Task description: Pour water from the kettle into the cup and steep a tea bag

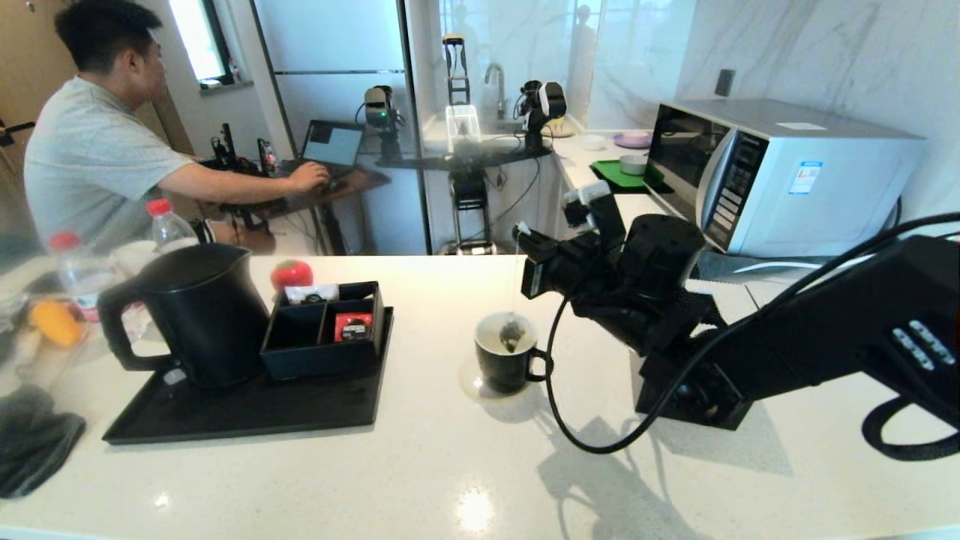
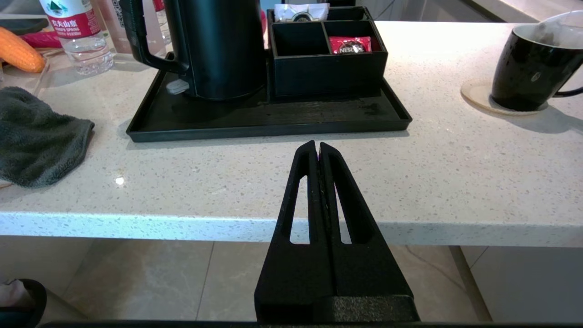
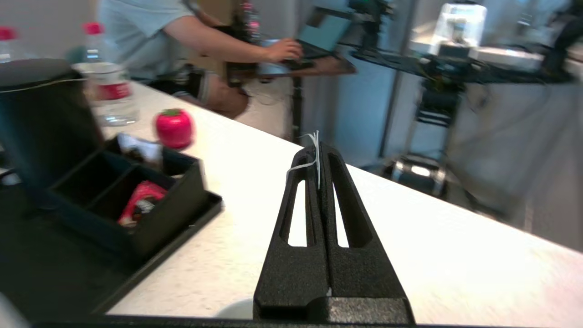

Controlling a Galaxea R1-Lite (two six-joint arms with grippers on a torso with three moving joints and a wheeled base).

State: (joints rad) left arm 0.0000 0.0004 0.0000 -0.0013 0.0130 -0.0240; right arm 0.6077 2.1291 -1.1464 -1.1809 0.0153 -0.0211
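White string pinched in clenched right gripper (image 1: 523,234) suspends tea bag (image 1: 511,334) directly below, inside cup (image 1: 507,362), for steeping

The tall matte black kettle (image 2: 218,45) is cut off by the upper edge of the left wrist view, so its lid and spout go unseen there. The small glossy black cup (image 2: 530,68) runs past that view's right edge, losing most of its loop handle. In the right wrist view the kettle (image 3: 41,123), the red tomato-shaped object (image 3: 174,129) and the seated person (image 3: 182,36) are smeared by blur. The label on the red sachet (image 1: 352,327) in the black compartment box (image 1: 322,360) is too small to read from the head view.
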